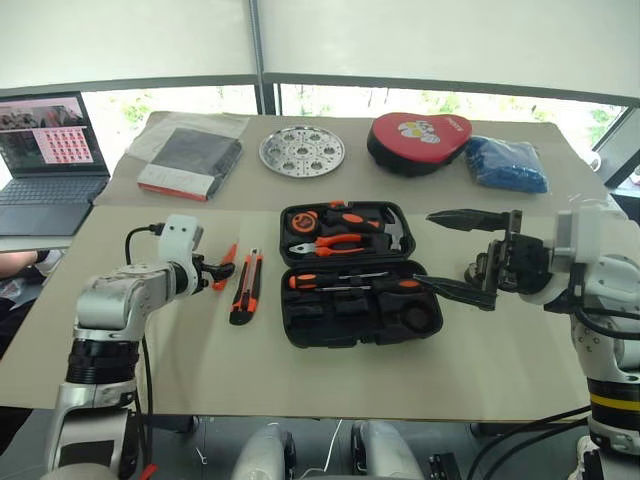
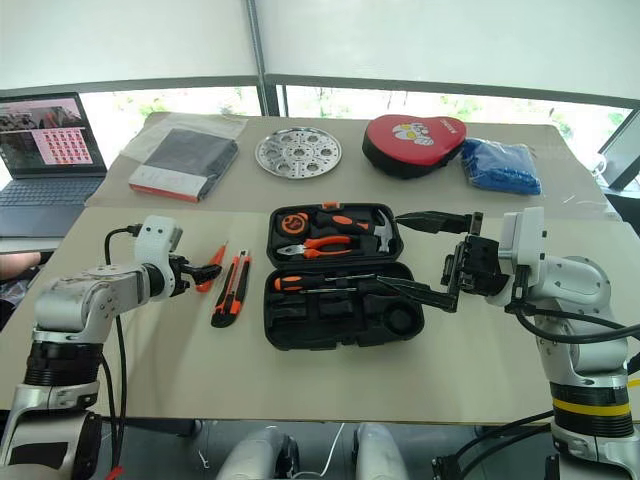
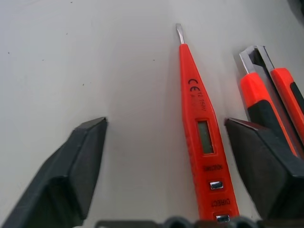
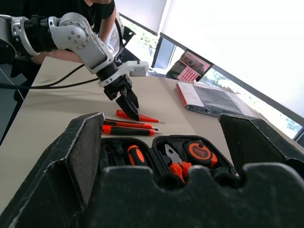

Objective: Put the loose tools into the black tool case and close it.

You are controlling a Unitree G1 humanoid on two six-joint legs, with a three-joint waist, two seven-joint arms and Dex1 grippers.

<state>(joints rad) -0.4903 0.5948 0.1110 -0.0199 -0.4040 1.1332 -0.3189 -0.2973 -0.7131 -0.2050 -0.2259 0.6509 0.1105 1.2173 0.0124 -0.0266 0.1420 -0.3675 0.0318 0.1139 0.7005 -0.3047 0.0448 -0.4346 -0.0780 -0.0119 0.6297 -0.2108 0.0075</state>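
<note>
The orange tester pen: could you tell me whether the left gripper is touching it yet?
Apart. In the left wrist view the tester pen lies on the table between the left gripper's open fingers, with bare table visible on both sides.

Daylight is pouring through the low window strip (image 1: 330,100) running along the far side, greenery showing beyond it, under pale roller blinds (image 1: 450,40) split by a grey post (image 1: 258,45). Two beige tables (image 1: 500,350) are sitting end to end, near and far. At far left an open laptop (image 1: 45,160) is glowing on a grey desk (image 1: 30,240).
</note>
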